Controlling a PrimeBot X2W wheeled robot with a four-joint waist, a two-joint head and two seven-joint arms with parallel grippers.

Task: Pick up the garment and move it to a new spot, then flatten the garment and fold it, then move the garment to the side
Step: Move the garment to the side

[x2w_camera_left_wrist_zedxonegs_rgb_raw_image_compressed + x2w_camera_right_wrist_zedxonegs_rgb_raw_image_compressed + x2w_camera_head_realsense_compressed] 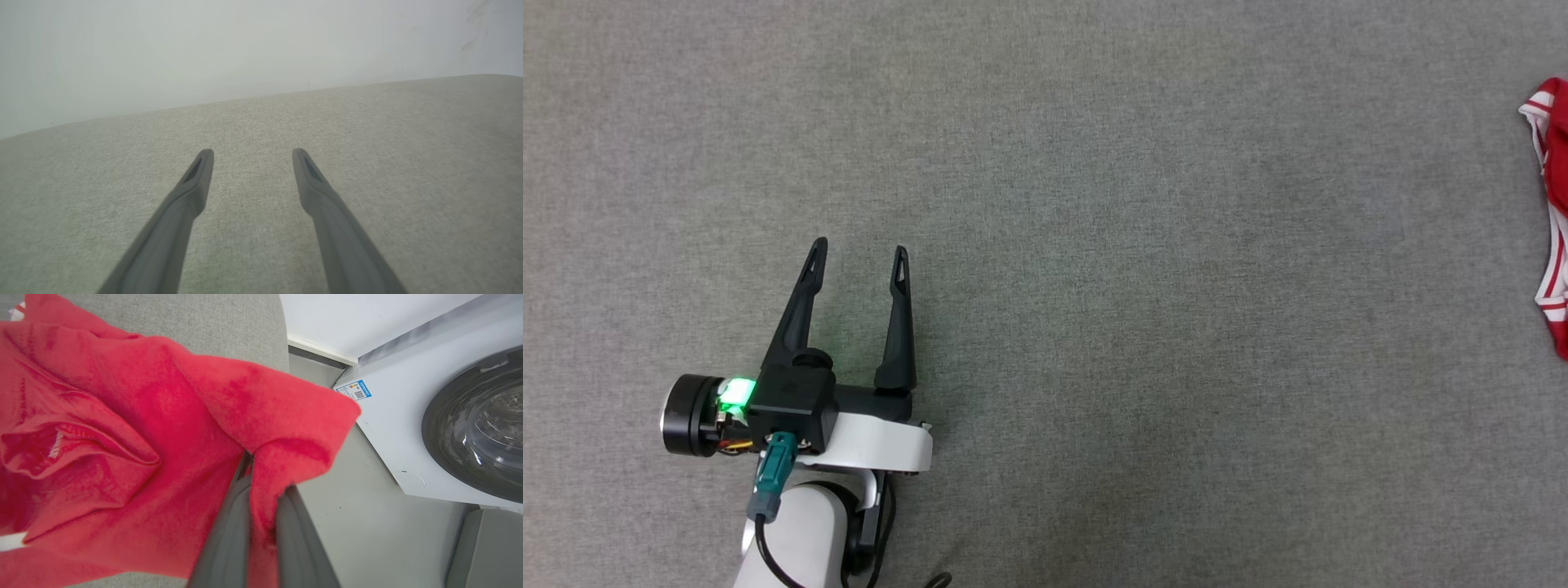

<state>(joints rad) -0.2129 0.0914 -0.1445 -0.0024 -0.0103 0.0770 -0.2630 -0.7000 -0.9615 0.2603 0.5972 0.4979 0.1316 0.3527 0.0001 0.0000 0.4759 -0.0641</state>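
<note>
While right tool (264,479) pinches a thin fold of the garment (122,416), bunched far right on the surface (1045,163) near its edge, left tool (859,247) hovers released, well apart. Risk: the small bite slips on lift, and the cloth slides off toward the washing machine (449,428).

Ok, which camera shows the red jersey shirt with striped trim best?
The right wrist view: the red jersey shirt spreads across it, pinched in the right gripper. The head view catches its striped edge at the right border; the left wrist view faces grey fabric.
</note>
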